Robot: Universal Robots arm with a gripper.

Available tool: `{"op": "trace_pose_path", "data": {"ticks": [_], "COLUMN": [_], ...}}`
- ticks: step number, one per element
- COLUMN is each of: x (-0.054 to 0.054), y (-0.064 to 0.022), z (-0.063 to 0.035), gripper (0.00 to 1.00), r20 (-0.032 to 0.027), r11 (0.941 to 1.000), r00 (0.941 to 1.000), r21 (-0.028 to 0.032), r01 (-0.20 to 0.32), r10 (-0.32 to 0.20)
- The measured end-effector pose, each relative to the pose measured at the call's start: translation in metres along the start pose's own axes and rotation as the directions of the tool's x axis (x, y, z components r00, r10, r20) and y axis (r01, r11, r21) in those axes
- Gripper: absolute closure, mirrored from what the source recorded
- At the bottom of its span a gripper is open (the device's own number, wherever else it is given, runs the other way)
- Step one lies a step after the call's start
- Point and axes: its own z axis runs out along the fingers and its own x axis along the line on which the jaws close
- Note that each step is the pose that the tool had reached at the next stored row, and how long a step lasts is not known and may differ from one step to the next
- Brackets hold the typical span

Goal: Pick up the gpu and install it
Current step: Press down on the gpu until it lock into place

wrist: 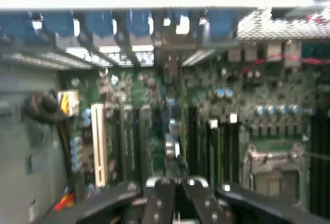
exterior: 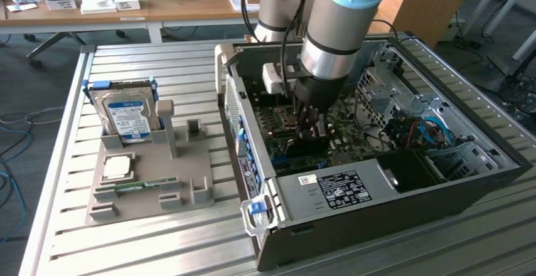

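The gpu (exterior: 303, 143) stands on edge down inside the open computer case (exterior: 469, 188), over the green motherboard (wrist: 247, 90). In the wrist view the gpu (wrist: 172, 131) appears edge-on as a thin strip running between the expansion slots. My gripper (exterior: 305, 125) reaches down into the case directly above the card. Its dark fingers (wrist: 160, 201) are shut together right over the card's top edge in the wrist view, where the gripper (wrist: 175, 193) shows. Whether they touch the card I cannot tell.
On the exterior view's left, a grey holder rack (exterior: 150, 194) carries a hard drive (exterior: 125, 114), a CPU (exterior: 117, 166) and a RAM stick (exterior: 138, 187). The power supply (exterior: 335, 188), blue cables (exterior: 435, 132) and case walls lie around, but clear of, the arm. White slot (wrist: 98, 141) lies beside the card.
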Motion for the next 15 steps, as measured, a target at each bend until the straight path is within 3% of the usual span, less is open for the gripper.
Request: {"op": "trace_pose_path", "data": {"ticks": [6,15], "x": [-0.001,-0.001], "y": [0.0001,0.0001], "z": [-0.0278,-0.0292], "gripper": [0.89,0.89], "r20": [-0.0029,-0.0026], "r11": [1.0000,1.0000], "r00": [1.0000,1.0000], "r21": [-0.0006,-0.0003], "r01": [0.000,0.000], "r10": [0.000,0.000]}}
